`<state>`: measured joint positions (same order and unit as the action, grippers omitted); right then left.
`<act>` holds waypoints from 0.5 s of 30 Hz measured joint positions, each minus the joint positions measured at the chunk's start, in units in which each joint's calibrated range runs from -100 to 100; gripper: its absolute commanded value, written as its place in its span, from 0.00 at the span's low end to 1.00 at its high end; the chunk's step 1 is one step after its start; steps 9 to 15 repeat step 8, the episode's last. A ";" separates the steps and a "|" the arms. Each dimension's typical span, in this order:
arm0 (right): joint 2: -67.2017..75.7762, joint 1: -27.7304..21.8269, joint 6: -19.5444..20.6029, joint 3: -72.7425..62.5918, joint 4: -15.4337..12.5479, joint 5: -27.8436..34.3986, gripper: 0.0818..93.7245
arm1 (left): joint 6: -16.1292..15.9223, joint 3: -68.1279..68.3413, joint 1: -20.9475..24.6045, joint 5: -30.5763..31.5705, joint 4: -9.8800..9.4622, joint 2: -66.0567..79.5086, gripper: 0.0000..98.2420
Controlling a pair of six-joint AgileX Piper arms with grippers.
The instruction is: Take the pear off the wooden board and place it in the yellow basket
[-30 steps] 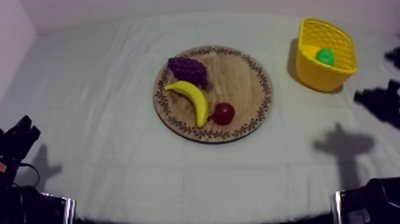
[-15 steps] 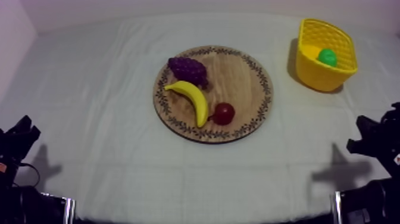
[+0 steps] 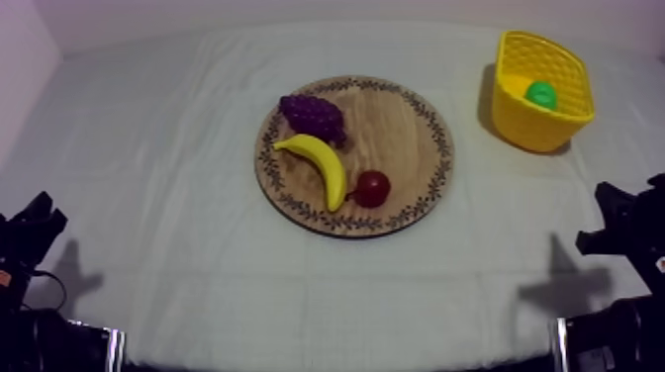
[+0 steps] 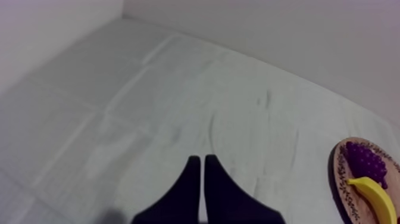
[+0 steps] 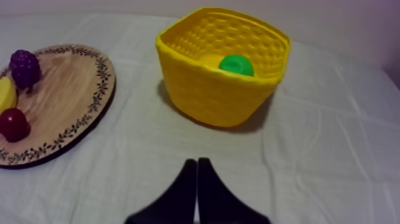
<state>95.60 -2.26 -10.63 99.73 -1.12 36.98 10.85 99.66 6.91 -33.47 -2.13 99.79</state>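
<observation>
A green pear (image 3: 540,94) (image 5: 236,64) lies inside the yellow basket (image 3: 546,124) (image 5: 217,98) at the table's far right. The round wooden board (image 3: 401,129) (image 5: 68,89) sits mid-table. My right gripper (image 3: 616,226) (image 5: 197,165) hovers well above the table at the right side, shut on nothing, fingers together as a narrow wedge a short way from the basket. My left gripper (image 3: 32,223) (image 4: 199,162) rests low at the left, also shut on nothing, over bare cloth well away from the board (image 4: 347,179).
On the board lie purple grapes (image 3: 313,116) (image 5: 25,64) (image 4: 364,162), a banana (image 3: 319,164) (image 4: 377,196) (image 5: 5,92) and a small red fruit (image 3: 372,188) (image 5: 13,123). Wrinkled grey-white cloth spreads around the board.
My right arm has drawn back from near the basket to a place well above the table at the right side. The pear has shifted slightly in the basket. The left arm has not moved.
</observation>
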 measured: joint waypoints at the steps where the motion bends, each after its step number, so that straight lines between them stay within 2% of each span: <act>1: 0.00 0.00 0.01 0.00 0.00 0.00 0.00 | 0.00 0.00 0.00 0.00 0.00 0.00 0.00; 15: 0.03 0.02 -0.10 0.00 0.00 0.00 0.00 | 0.00 0.00 0.00 0.00 0.00 0.00 0.00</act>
